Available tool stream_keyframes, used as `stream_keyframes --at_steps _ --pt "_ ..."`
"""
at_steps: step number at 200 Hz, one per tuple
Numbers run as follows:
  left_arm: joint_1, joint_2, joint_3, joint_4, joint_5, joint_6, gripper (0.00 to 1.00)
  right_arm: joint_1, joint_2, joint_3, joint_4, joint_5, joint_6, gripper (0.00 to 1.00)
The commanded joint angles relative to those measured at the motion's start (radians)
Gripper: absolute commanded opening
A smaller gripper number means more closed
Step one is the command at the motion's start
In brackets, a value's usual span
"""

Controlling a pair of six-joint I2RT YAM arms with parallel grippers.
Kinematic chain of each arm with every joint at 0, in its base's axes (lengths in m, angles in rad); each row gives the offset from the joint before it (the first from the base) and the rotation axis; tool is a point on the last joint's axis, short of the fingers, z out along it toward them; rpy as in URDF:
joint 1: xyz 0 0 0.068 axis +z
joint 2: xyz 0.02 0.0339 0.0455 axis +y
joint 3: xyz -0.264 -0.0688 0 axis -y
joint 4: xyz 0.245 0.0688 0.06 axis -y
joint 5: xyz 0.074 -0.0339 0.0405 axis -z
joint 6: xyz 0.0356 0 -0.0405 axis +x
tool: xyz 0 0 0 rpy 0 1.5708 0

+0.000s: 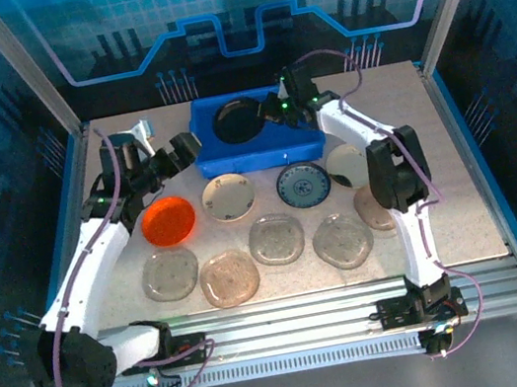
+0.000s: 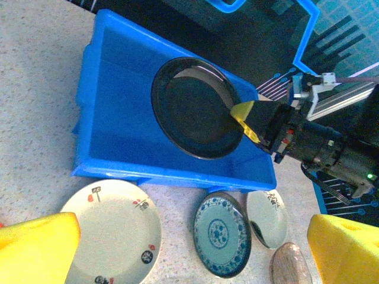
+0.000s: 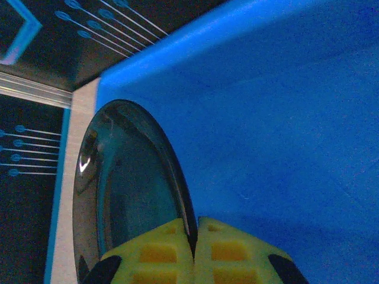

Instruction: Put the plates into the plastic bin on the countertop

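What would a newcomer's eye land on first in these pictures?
The bright blue plastic bin at the back of the countertop grabs attention, with the black plate held inside it by its rim in the shut right claw. Next comes the vivid orange-red plate on the countertop's left side.

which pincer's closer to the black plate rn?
Right. The right pincer is clamped on the black plate's rim inside the blue bin. The left pincer hangs open by the bin's left end, apart from the plate.

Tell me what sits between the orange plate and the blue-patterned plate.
One cream plate with small marks lies between them, seen in the top view.
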Motion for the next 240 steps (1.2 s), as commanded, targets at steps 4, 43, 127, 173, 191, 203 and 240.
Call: stream_keyframes --at_steps 4,43,127,173,191,203,240 --pt "0.014 -0.040 -0.047 -0.036 0.008 0.024 0.99 0.032 0.069 0.053 0.013 -0.003 0.030 0.00" --pt "0.015 -0.054 -0.111 -0.036 0.032 0.024 0.99 0.054 0.184 0.126 0.091 -0.021 0.051 0.00" --pt "0.015 -0.055 -0.182 0.003 0.053 0.008 0.99 0.084 0.332 0.308 -0.041 0.055 0.048 0.00" --pt "0.014 -0.035 -0.180 0.013 0.063 0.006 0.99 0.086 0.370 0.388 -0.108 0.036 0.028 0.08" --pt "0.014 -0.035 -0.180 0.015 0.062 0.009 0.99 0.088 0.370 0.395 -0.122 0.038 0.018 0.20" --pt "0.014 -0.038 -0.179 0.012 0.058 0.012 0.99 0.088 0.364 0.395 -0.129 0.044 0.012 0.28" --pt "0.014 -0.041 -0.174 0.005 0.052 0.020 0.99 0.087 0.317 0.370 -0.145 0.066 -0.012 0.38"
